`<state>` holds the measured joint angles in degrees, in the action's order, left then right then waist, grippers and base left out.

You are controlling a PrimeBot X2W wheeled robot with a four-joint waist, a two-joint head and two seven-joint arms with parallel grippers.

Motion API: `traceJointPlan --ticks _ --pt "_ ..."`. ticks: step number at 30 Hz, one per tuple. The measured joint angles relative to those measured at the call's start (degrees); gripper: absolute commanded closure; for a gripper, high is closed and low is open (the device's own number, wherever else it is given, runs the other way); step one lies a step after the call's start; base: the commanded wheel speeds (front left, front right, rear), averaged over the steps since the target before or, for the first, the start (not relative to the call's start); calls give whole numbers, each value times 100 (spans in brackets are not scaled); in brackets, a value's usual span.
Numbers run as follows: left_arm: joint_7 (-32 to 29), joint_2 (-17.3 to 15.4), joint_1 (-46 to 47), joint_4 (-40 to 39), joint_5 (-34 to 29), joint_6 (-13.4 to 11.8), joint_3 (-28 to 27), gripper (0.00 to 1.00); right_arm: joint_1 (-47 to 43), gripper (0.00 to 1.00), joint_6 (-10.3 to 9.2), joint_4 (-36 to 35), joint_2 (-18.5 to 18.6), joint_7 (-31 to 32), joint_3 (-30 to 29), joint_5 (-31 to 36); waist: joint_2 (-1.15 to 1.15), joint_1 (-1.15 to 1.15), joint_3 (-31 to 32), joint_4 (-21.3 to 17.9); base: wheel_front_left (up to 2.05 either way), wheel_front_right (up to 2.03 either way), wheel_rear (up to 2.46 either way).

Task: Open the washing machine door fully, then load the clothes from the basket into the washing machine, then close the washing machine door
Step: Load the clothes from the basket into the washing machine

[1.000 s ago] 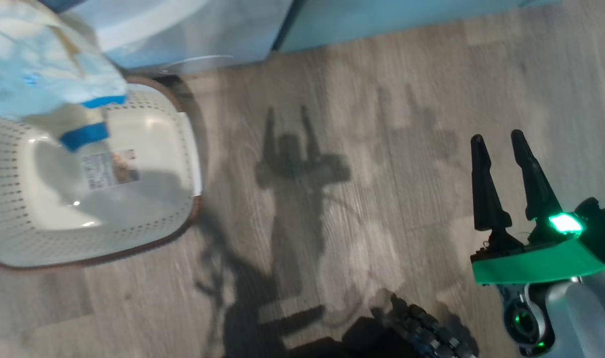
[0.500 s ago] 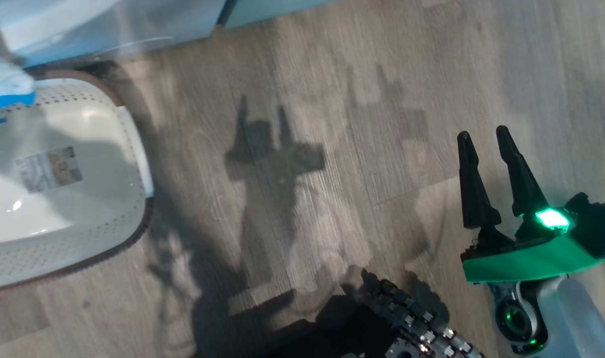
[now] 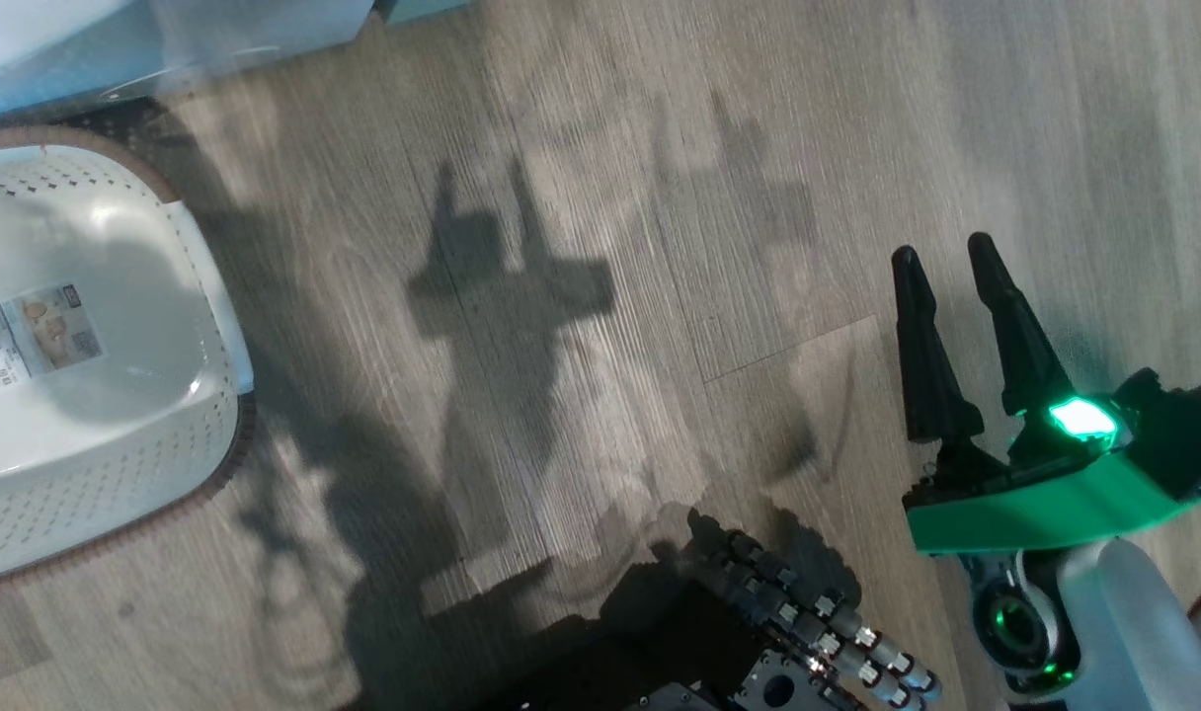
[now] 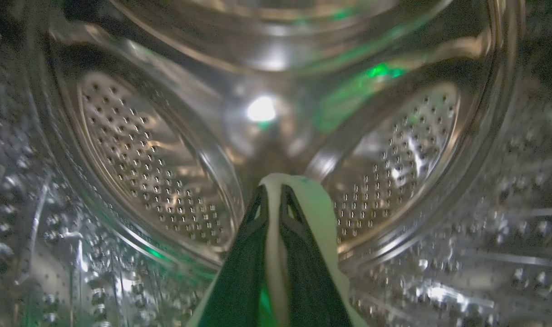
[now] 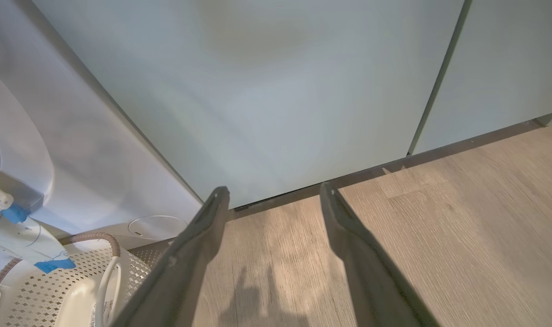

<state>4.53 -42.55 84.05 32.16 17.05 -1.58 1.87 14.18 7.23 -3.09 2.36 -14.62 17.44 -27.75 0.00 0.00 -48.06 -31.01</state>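
The left fingers (image 4: 244, 263) pinch a pale garment (image 4: 319, 204) inside the washing machine (image 4: 144, 159), the right fingers (image 3: 921, 346) gape empty outside it; loading looks nearly done, the door not yet closed.

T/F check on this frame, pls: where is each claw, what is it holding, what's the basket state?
1. The left claw is inside the steel drum. True.
2. The left claw is empty. False: it is shut on a pale garment.
3. The right claw is open above the wood floor. True.
4. The basket has a paper label on its floor. True.
5. The right claw grips the basket. False: it is apart from the basket and holds nothing.
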Motion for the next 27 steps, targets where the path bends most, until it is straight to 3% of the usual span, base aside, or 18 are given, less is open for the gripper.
traceJointPlan --ticks 10,11,13,14,27 --pt "-589 74 -31 665 115 43 124 100 48 0 0 -8 0 0 4 -42 0 0 -32 115 0 0 0" --pt "-672 99 -37 714 151 43 141 95 51 0 0 -8 0 0 3 -42 0 0 -27 134 0 0 0" --pt "-762 159 -91 760 177 41 179 4 59 0 0 -7 -1 0 -1 -41 0 0 -13 177 0 0 0" --pt "-765 192 -123 761 197 42 179 0 65 0 0 -7 -1 0 -5 -40 0 0 -4 201 0 0 0" --pt "-270 458 -856 708 272 38 326 0 170 0 0 15 -1 0 -225 113 0 0 297 549 0 0 0"
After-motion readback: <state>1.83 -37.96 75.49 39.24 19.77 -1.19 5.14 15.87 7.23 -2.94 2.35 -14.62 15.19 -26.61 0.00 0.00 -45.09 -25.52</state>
